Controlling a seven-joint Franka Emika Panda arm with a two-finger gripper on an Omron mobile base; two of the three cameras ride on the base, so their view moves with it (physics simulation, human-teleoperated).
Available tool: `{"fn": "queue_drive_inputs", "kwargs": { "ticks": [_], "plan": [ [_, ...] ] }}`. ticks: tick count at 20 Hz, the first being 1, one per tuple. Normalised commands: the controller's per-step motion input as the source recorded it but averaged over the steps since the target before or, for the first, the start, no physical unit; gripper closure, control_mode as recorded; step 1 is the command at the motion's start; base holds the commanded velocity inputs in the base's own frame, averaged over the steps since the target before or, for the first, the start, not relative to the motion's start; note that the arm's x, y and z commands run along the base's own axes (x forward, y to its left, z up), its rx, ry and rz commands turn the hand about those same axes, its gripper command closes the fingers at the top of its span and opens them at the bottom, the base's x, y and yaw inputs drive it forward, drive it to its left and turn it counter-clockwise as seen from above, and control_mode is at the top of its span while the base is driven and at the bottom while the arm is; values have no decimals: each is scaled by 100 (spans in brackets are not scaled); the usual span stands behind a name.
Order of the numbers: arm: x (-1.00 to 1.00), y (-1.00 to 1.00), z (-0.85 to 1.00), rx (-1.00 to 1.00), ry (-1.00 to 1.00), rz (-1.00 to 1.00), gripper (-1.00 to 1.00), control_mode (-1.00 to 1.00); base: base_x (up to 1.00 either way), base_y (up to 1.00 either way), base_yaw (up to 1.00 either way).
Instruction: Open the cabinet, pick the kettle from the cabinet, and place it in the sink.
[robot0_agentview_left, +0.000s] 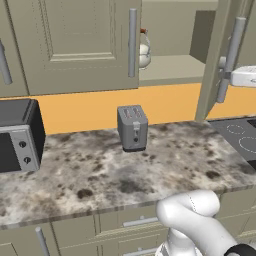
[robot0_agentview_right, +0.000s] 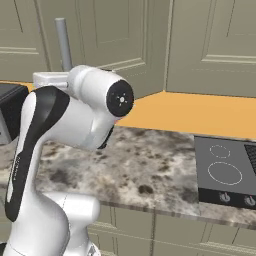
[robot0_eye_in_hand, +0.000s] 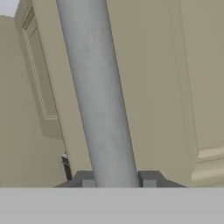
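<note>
Cabinet (robot0_agentview_left: 170, 65) right door swung wide, edge-on over counter (robot0_agentview_left: 100, 170); left door closed. Kettle (robot0_agentview_left: 144, 50) on shelf inside, half hidden behind left door's edge, open shelf space to its right. My gripper (robot0_eye_in_hand: 116, 179) straddles open door's grey bar handle (robot0_eye_in_hand: 98, 96), 2 fingertips either side, clasped around it. Toaster (robot0_agentview_left: 132, 127) stands on counter below cabinet, microwave (robot0_agentview_left: 17, 135) at left, stovetop (robot0_agentview_left: 240, 137) at right.

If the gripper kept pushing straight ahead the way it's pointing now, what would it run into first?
The grey bar handle of the open cabinet door: it already sits between the fingertips of the gripper. The door panel lies right behind it, though depth is hard to judge.
</note>
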Motion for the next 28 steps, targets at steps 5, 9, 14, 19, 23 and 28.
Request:
{"fn": "queue_drive_inputs", "kwargs": {
  "ticks": [5,9,14,19,23,28],
  "plan": [
    [-42,-31,0,9,0,8,100,-100,0,0,0],
    [-22,-5,-15,1,5,0,-100,-100,0,0,0],
    [-19,-10,-9,0,5,0,-100,-100,0,0,0],
    [-21,-16,-16,0,5,0,-100,-100,0,0,0],
    [-30,-4,-20,0,7,-3,-100,-100,0,0,0],
    [-40,18,-20,0,9,-25,-100,-100,0,0,0]
  ]
}}
